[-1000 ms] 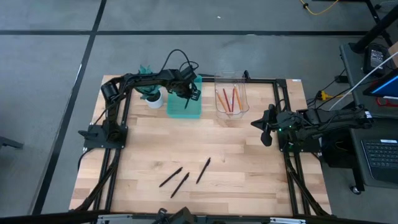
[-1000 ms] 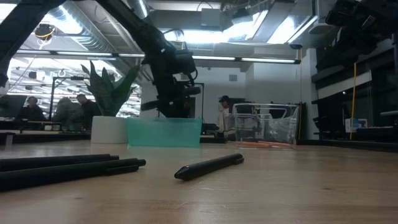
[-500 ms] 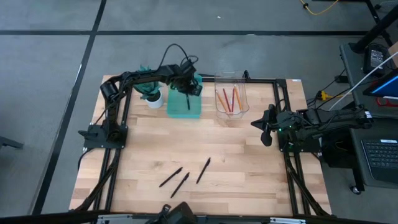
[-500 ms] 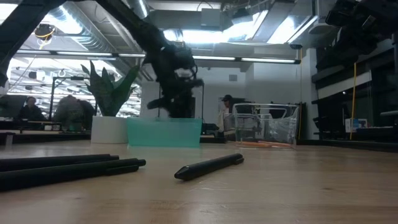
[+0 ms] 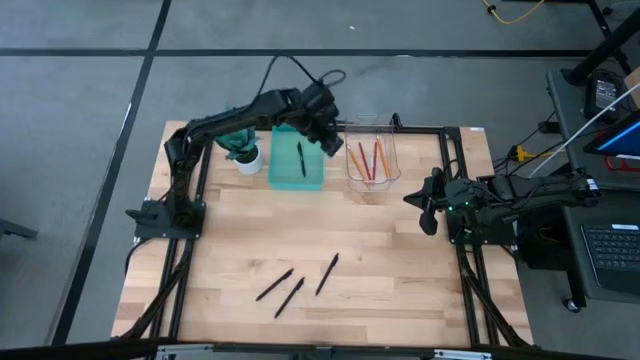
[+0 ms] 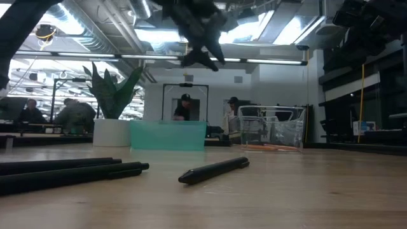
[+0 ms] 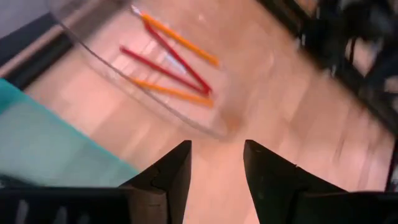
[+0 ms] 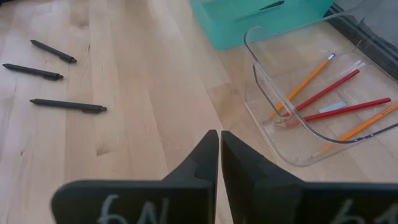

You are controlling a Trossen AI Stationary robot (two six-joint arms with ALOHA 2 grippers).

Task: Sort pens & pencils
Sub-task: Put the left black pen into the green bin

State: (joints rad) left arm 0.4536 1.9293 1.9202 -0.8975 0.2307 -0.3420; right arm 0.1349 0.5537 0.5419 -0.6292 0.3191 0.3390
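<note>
One black pen (image 5: 300,160) lies flat on the floor of the teal bin (image 5: 312,180). Three more pens (image 5: 290,297) lie on the wooden table near its front edge, also seen as pens (image 8: 68,106) in the right wrist view. Red and orange pencils (image 7: 174,62) lie in the clear container (image 5: 392,170) to the right of the teal bin. My left gripper (image 7: 216,149) hangs open and empty, high over the gap between the two bins, as the gripper (image 5: 325,125) in the high view shows. My right gripper (image 8: 219,134) waits shut at the table's right edge.
A small plant in a white pot (image 5: 247,158) stands left of the teal bin. The black frame rails (image 5: 455,180) run along the table's left, right and far sides. Bare wood lies between the bins and the three pens.
My left gripper has let go of a black pen inside the teal bin. It has then risen high out of the bin, moved toward the clear container and rolled. The pen now lies flat in the teal bin.
</note>
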